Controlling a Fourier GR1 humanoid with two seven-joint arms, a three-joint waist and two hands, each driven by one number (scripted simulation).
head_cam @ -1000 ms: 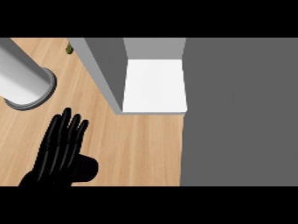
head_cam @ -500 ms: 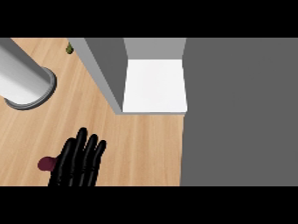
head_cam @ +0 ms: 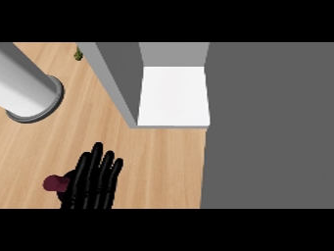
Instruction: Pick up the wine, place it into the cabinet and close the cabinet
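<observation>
The left robot hand (head_cam: 91,181) hovers open-fingered beside the wine bottle's dark red top (head_cam: 54,183) (mostly hidden) on the wooden surface (head_cam: 162,162).

Hand (head_cam: 91,184) flat, fingers (head_cam: 97,159) straight, over dark-red wine top (head_cam: 54,183); cabinet (head_cam: 171,95) open.

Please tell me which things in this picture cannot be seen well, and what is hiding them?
- Wine bottle, head view: only a dark red end shows; the hand covers the rest.
- Hand: its wrist is cut off by the lower edge.
- Other hand: not in view.
- Green thing behind the cabinet: too small to name.
</observation>
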